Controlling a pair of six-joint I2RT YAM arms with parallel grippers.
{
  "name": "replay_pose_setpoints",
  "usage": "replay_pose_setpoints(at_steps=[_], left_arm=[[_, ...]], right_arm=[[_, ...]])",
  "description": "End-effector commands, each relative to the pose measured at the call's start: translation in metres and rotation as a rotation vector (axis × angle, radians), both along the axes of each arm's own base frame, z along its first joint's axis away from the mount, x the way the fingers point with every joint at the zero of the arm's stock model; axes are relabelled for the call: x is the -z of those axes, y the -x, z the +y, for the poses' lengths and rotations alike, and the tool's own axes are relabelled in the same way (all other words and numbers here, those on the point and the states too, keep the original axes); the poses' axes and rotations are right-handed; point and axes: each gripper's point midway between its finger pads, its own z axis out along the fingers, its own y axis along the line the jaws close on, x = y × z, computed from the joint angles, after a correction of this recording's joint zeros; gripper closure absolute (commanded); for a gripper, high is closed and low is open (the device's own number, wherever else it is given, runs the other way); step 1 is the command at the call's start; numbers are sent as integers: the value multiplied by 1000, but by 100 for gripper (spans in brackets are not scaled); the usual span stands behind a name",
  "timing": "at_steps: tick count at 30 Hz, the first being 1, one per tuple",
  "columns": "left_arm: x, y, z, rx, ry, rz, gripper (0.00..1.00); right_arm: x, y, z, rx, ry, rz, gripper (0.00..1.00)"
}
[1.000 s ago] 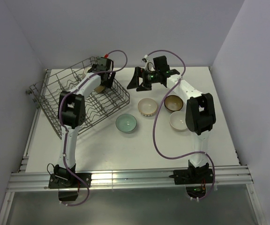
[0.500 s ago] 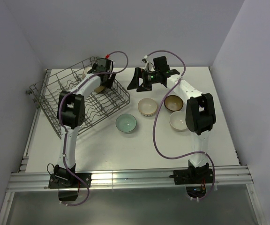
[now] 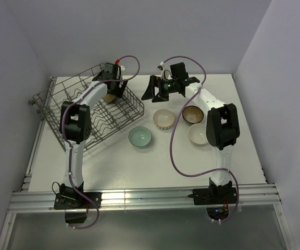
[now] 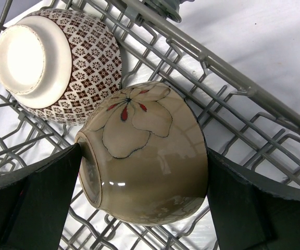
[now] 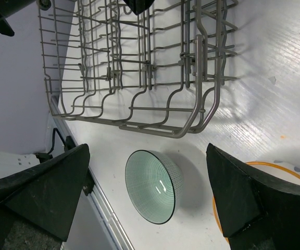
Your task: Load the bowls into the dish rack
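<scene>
At far edge of dish rack (image 3: 105, 117) | left claw (image 4: 144, 172) released astride flowered bowl (image 4: 139, 120) | right claw (image 5: 147, 179) spread wide

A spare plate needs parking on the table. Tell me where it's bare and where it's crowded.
Bare: the table strip between the green bowl and the near rail, and the right edge beyond the white bowl. Crowded: the cream bowl and brown bowl mid-table; the dish rack fills the far left.
</scene>
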Motion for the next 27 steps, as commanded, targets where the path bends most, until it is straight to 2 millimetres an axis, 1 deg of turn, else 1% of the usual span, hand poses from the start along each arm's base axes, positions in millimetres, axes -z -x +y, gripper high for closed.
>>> replay_pose_setpoints(at_steps=[1,7,9,11,14,15,16,17,18,19,20,22,27], left_arm=[[24,24,-34,123,129,112,0],[37,24,-28,115,94,120,0],[38,22,-26,109,91,106,0],[44,26,-27,123,92,123,1],[42,30,-28,135,90,135,0],[34,30,-27,134,88,114,0],[37,32,-23,126,72,105,0],[31,31,-20,119,52,82,1],[31,32,-19,117,33,74,0],[36,36,-12,95,-7,75,1],[30,33,-13,96,-18,42,1],[33,36,-13,92,-44,35,0],[26,33,-16,98,-77,3,0]], right_arm=[[-26,-4,-4,2,-9,-73,0],[-26,-5,-4,3,-8,-73,0],[-26,-5,-4,2,-9,-77,0],[-25,-6,-4,4,-5,-76,0],[-24,-6,-4,4,-4,-73,0],[-25,-7,-3,5,-6,-72,0],[-25,-7,-3,7,-7,-70,0],[-26,-8,-2,7,-12,-71,0],[-26,-8,-2,7,-15,-68,0],[-25,-9,-1,11,-19,-63,0],[-26,-9,-1,9,-22,-64,0],[-26,-10,0,10,-25,-61,0],[-21,-7,-2,4,-7,-63,0]])
